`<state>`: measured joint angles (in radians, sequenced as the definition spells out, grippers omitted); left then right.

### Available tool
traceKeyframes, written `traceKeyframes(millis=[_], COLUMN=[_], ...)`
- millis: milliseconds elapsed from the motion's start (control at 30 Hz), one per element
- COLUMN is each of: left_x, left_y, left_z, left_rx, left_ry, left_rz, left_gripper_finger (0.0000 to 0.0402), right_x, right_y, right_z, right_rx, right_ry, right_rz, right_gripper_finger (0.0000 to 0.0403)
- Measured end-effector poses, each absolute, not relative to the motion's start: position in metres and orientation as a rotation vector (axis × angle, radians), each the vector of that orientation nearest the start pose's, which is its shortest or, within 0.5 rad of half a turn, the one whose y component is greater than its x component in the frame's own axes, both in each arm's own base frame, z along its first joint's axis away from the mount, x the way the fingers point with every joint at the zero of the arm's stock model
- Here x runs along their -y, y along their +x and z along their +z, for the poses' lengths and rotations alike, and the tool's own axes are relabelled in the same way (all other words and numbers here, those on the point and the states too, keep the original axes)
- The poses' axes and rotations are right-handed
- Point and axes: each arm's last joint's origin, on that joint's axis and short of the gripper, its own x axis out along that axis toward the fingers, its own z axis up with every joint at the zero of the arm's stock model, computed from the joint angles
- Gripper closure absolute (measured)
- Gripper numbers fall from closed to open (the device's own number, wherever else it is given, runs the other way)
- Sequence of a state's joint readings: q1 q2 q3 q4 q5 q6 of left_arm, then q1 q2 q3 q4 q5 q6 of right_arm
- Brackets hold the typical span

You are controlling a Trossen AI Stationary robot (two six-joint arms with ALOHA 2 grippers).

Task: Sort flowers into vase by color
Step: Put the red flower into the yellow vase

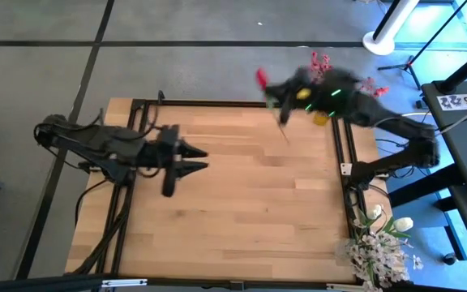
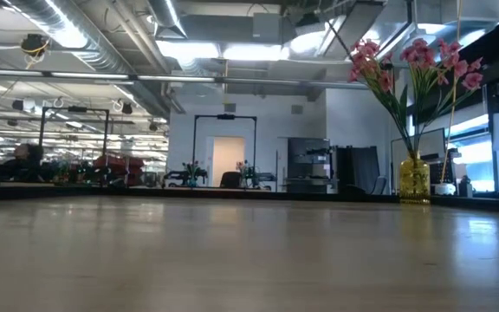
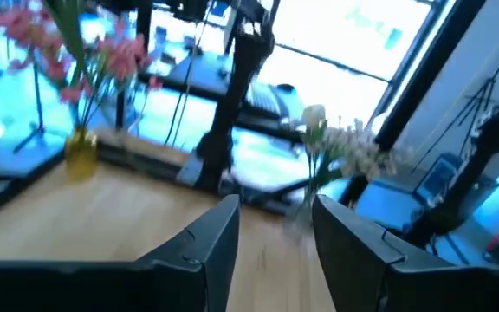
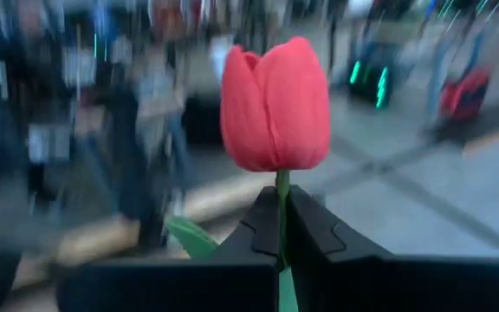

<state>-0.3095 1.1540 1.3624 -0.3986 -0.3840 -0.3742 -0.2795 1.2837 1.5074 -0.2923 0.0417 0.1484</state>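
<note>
Wooden table [image 1: 242, 203]; right claw [image 4: 281, 227] gripping red tulip [image 4: 275, 104]

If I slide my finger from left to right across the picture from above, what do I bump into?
Left gripper → red tulip held in the right gripper → pink flowers → white flowers.

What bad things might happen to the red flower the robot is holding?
The right gripper pinches only the thin stem just under the red tulip, so the flower might slip or twist. The yellow vase already holds tall pink sprays, so the arm might bump them or miss the narrow mouth. The left gripper waits open over the table.
</note>
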Motion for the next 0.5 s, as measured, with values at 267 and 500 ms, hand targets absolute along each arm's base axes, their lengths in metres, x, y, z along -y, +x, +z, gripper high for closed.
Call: traceKeyframes(millis=[267, 500], left_x=[0.005, -0.035], left_y=[0.285, 0.295], left_z=[0.412, 0.416], left_rx=[-0.185, -0.080], left_ry=[-0.331, -0.254], left_rz=[0.157, 0.263], left_gripper_finger=[0.0257, 0.0257], right_x=[0.112, 0.145], right_y=[0.203, 0.166], right_z=[0.514, 0.535], right_rx=[0.367, 0.601], right_ry=[0.012, -0.127], right_rz=[-0.381, -0.587], right_gripper_finger=[0.0400, 0.0401])
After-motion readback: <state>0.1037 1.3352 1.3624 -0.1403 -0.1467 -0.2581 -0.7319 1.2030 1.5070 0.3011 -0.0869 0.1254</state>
